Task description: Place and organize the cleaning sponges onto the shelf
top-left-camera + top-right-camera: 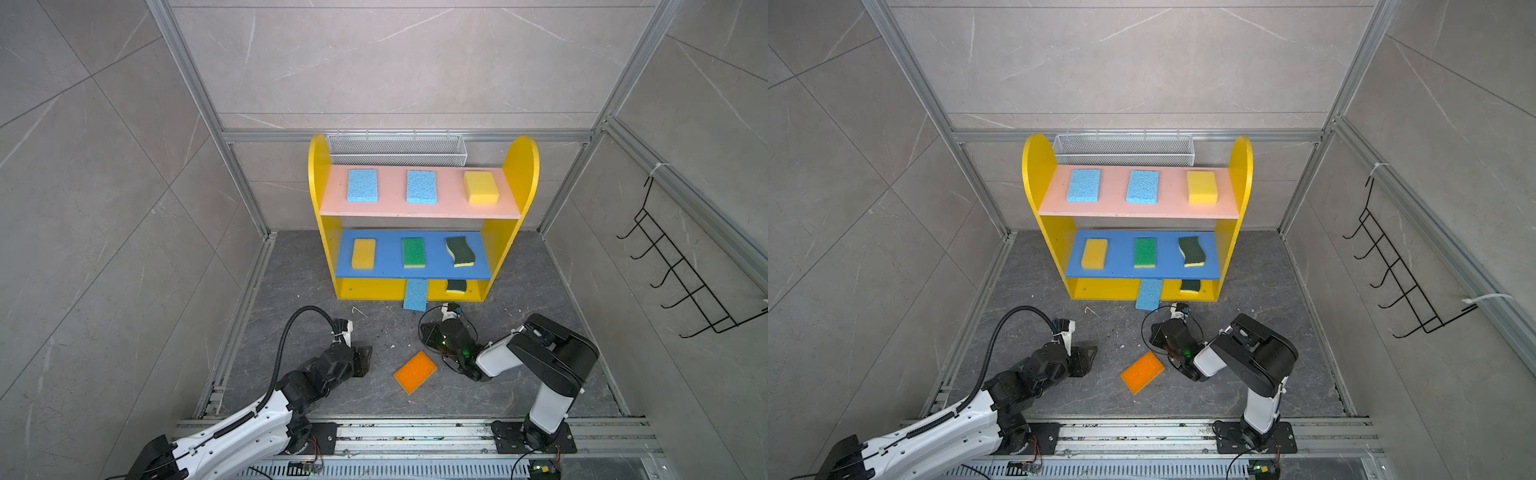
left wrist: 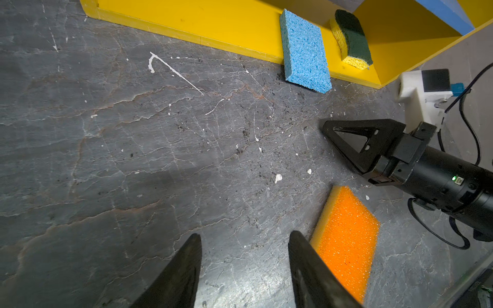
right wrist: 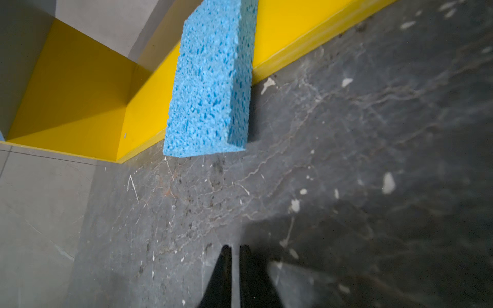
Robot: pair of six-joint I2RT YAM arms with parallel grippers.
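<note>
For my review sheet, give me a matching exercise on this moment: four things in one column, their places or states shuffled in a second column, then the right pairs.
Things:
1. orange sponge
2. green sponge
3. lowest blue sponge
4. right gripper

Places or states:
A. shut, holding nothing
B. flat on the floor
C. middle of the blue board
D. across the front edge of the yellow base, partly sticking out past it

Pairs: 1-B, 2-C, 3-D, 4-A
</note>
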